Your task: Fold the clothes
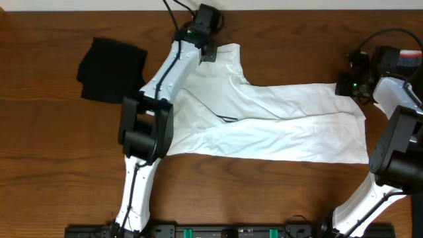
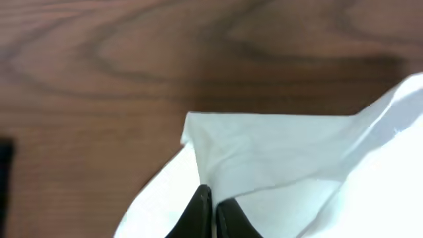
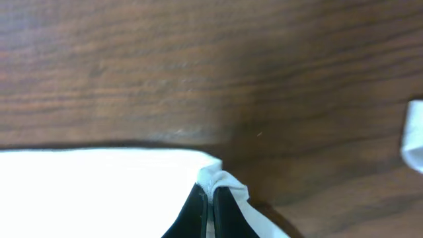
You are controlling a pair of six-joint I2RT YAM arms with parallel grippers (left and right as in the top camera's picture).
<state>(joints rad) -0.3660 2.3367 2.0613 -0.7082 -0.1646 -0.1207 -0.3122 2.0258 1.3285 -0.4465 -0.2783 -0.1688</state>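
The clothes here are a large white T-shirt lying partly folded across the middle of the table, and a black garment folded into a square at the far left. My left gripper is at the shirt's far left corner. In the left wrist view its fingers are shut on a fold of the white cloth. My right gripper is at the shirt's far right corner. In the right wrist view its fingers pinch the hem corner, which bunches over the tips.
Bare wooden table surrounds the shirt. Both arm bases stand at the near edge, with a black rail between them. A small white thing lies at the right edge of the right wrist view.
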